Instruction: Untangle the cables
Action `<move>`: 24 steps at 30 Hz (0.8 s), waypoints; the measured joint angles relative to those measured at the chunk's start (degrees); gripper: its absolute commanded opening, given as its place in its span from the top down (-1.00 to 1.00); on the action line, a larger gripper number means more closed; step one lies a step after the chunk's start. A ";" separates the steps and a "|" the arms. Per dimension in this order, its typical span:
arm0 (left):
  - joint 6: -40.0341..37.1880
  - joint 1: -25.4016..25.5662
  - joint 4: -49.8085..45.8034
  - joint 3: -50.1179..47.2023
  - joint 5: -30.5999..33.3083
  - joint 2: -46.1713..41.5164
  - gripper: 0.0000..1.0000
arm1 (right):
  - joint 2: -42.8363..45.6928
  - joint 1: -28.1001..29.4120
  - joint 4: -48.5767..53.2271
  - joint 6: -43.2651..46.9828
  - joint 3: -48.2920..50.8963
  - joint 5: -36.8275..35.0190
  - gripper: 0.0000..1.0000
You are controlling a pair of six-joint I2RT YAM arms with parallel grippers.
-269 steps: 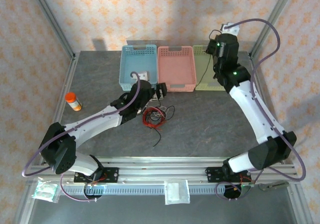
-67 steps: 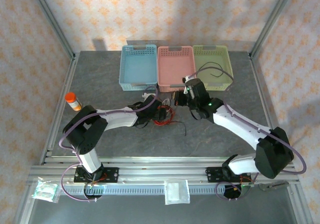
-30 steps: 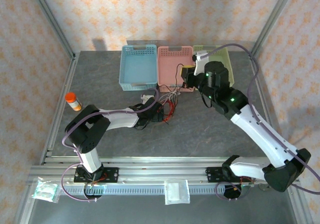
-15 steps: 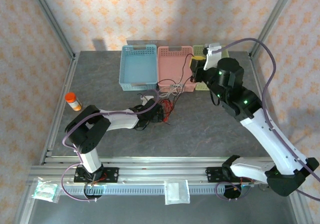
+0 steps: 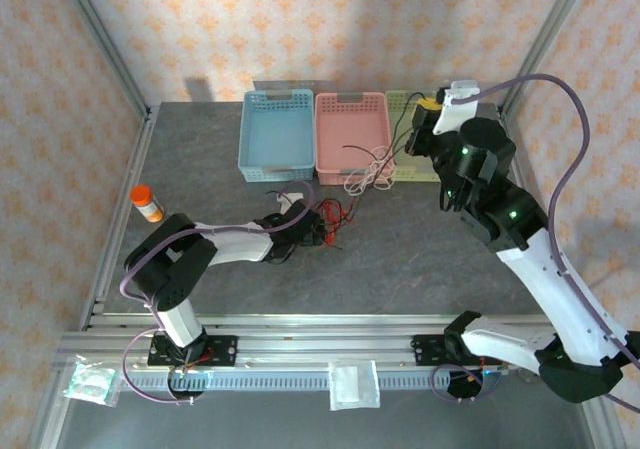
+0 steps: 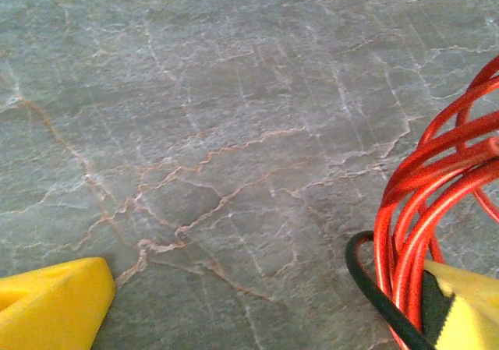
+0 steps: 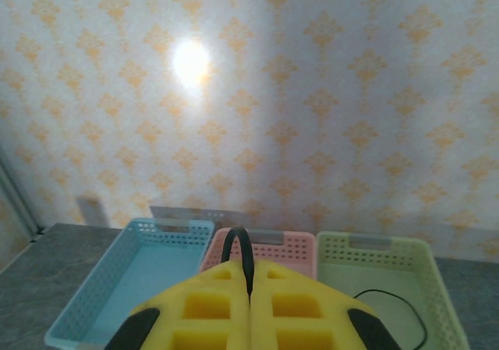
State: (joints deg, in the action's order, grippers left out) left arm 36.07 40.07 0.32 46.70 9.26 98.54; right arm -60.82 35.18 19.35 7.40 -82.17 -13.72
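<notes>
The red cable coil point(image 5: 335, 213) lies on the grey table point(image 5: 200, 159) in front of the baskets. My left gripper point(image 5: 312, 231) rests low beside it. In the left wrist view this gripper point(image 6: 257, 319) is open, with the red loops point(image 6: 437, 171) and a black strand point(image 6: 374, 288) lying against its right finger point(image 6: 472, 303). My right gripper point(image 5: 425, 119) is raised over the green basket. It is shut point(image 7: 249, 268) on a loop of the black cable point(image 7: 238, 245). That black cable point(image 5: 368, 152) trails left, and the whitish cable point(image 5: 368, 176) dangles from it at the pink basket's front.
The blue basket point(image 5: 275, 134), pink basket point(image 5: 352, 119) and green basket point(image 5: 398, 97) stand in a row at the back. A thin black wire point(image 7: 390, 299) lies in the green basket point(image 7: 390, 256). An orange pill bottle point(image 5: 148, 203) stands at the left. Metal frame posts flank the table.
My right arm rose from the bundle and swung back to the right, pulling the black cable and the whitish one away from the red coil. The left gripper stayed at the coil.
</notes>
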 measured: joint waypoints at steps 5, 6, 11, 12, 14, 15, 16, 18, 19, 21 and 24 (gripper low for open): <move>0.55 -0.85 0.66 -0.81 -0.24 -0.55 -0.94 | 0.15 0.00 -0.04 1.75 -2.03 -2.58 1.00; 0.59 -0.98 0.66 -0.81 -0.26 -0.55 -0.94 | 0.24 0.00 -0.07 2.01 -2.34 -2.97 1.00; 1.46 -1.55 0.92 -1.01 -0.66 -0.59 -0.92 | 0.59 0.00 -0.22 4.00 -4.09 -4.83 1.00; 1.62 -1.64 0.90 -1.03 -0.68 -0.59 -0.92 | 0.57 0.00 -0.33 4.52 -4.61 -5.20 1.00; 1.75 -1.84 0.92 -1.07 -0.87 -0.68 -0.92 | 0.57 0.00 -0.44 5.44 -5.68 -5.88 1.00; 1.90 -1.95 1.03 -1.18 -1.03 -0.79 -0.92 | 0.57 0.00 -0.59 6.03 -6.34 -6.23 1.00; 2.05 -1.99 1.07 -1.29 -1.16 -0.94 -0.92 | 0.57 0.00 -0.76 6.47 -6.97 -6.49 1.00; 2.23 -2.21 1.29 -1.57 -1.29 -1.18 -0.92 | 0.57 0.00 -1.03 7.32 -8.17 -6.95 1.00; 2.49 -2.36 1.33 -1.66 -1.31 -1.31 -0.92 | 0.57 0.00 -1.14 7.76 -8.76 -7.13 1.00; 2.67 -2.62 1.31 -1.81 -1.29 -1.46 -0.92 | 0.57 0.00 -1.38 8.37 -9.75 -7.32 1.00; 2.78 -2.97 1.16 -1.81 -1.29 -1.70 -0.93 | 0.63 0.00 -1.46 8.98 -10.54 -7.21 1.00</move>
State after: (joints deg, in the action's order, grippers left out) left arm 38.85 37.10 1.48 44.88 7.97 96.84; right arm -60.18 35.18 17.89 16.38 -92.71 -20.93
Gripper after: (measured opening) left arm 0.960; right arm 0.044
